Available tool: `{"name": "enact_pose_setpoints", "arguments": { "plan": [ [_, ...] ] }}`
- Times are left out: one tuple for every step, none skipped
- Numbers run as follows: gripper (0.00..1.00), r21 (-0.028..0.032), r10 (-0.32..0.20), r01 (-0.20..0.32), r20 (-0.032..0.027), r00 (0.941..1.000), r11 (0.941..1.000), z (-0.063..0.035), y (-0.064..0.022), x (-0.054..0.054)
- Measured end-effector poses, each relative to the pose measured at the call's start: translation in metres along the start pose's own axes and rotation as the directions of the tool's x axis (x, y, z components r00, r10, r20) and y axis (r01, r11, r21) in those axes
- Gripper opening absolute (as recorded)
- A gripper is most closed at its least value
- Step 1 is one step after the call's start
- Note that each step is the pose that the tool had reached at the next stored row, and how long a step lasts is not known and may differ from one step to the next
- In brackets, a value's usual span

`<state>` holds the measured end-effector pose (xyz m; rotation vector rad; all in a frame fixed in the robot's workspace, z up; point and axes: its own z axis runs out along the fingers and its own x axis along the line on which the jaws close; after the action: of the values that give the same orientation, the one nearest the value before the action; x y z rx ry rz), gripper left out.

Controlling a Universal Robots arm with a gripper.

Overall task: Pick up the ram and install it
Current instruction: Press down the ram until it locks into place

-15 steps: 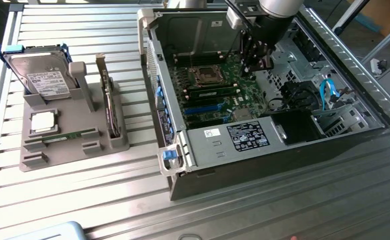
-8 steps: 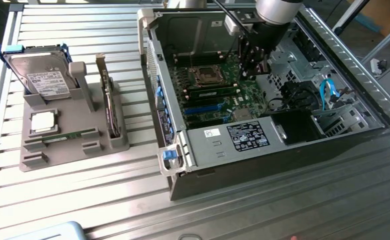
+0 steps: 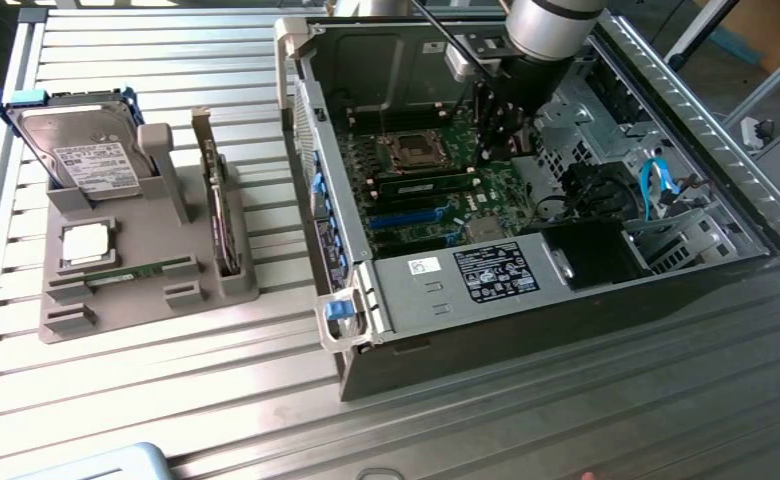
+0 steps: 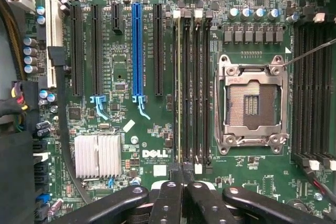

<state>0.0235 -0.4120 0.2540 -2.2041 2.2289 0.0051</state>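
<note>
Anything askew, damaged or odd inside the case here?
Nothing stands out. The claw is shut just above the ram slots, where a ram appears to sit straight in one of them. The CPU socket beside them is bare, with no damage that I can see.

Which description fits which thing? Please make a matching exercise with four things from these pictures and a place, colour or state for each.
Things:
1. hard drive
2. gripper
3. heatsink
4. processor socket

Descriptions:
A. silver fins
B. empty
C. stands in the grey holder
D. shut, above the memory slots

Pairs: 1-C, 2-D, 3-A, 4-B
</note>
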Motion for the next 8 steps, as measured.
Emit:
{"name": "enact_pose_setpoints", "arguments": {
  "plan": [
    [0.10, 0.0000, 0.000, 0.000, 0.0000, 1.0000, 1.0000, 0.0015, 0.0000, 0.0000],
    [0.10, -0.0001, 0.000, 0.000, -0.0002, 1.0000, 1.0000, 0.0041, 0.0000, 0.0000],
    [0.10, -0.0001, 0.000, 0.000, -0.0002, 1.0000, 1.0000, 0.0062, 0.0000, 0.0001],
    [0.10, 0.0000, 0.000, 0.000, -0.0001, 1.0000, 1.0000, 0.0078, 0.0000, 0.0001],
    [0.10, 0.0000, 0.000, 0.000, -0.0001, 1.0000, 1.0000, 0.0091, 0.0001, 0.0001],
    [0.10, 0.0000, 0.000, 0.000, -0.0005, 1.0000, 1.0000, 0.0090, 0.0001, 0.0001],
    [0.10, -0.0001, 0.000, 0.000, -0.0005, 1.0000, 1.0000, 0.0090, 0.0001, 0.0001],
    [0.10, -0.0001, 0.000, 0.000, -0.0005, 1.0000, 1.0000, 0.0090, 0.0001, 0.0001]
  ]
}}
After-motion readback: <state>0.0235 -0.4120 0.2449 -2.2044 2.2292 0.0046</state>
